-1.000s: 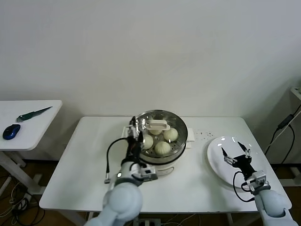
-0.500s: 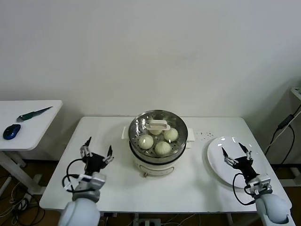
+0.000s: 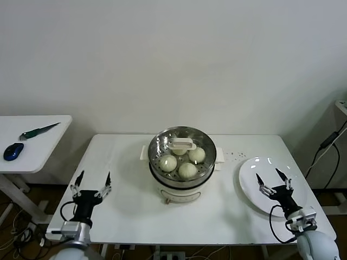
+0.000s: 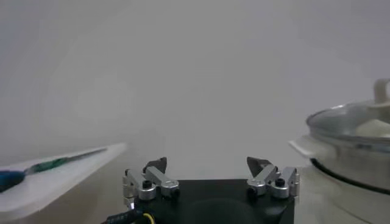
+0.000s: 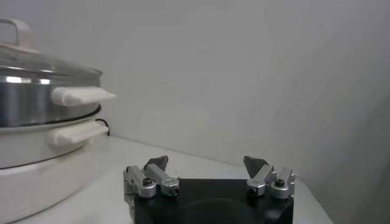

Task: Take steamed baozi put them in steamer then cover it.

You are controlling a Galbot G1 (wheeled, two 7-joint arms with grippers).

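Observation:
The steamer (image 3: 181, 187) stands mid-table, a shiny pot on a white base, with a glass lid (image 3: 209, 147) resting on it. Several cream-white baozi (image 3: 187, 170) show through the lid. My left gripper (image 3: 91, 181) hovers open and empty over the table's front left, well apart from the steamer (image 4: 353, 143). My right gripper (image 3: 274, 180) is open and empty above the white plate (image 3: 248, 184) at the right. Each wrist view shows its own gripper, left (image 4: 207, 164) and right (image 5: 206, 163), spread wide with nothing between the fingers. The steamer (image 5: 36, 122) also appears in the right wrist view.
A small side table (image 3: 32, 141) to the left carries a green-handled knife (image 3: 39, 130) and a blue mouse (image 3: 13, 151). A bare wall rises behind the table. Black cables run down at the far right (image 3: 325, 149).
My left arm has pulled away from the steamer and swung down to the table's front left. My right gripper has slid slightly toward the front over the plate.

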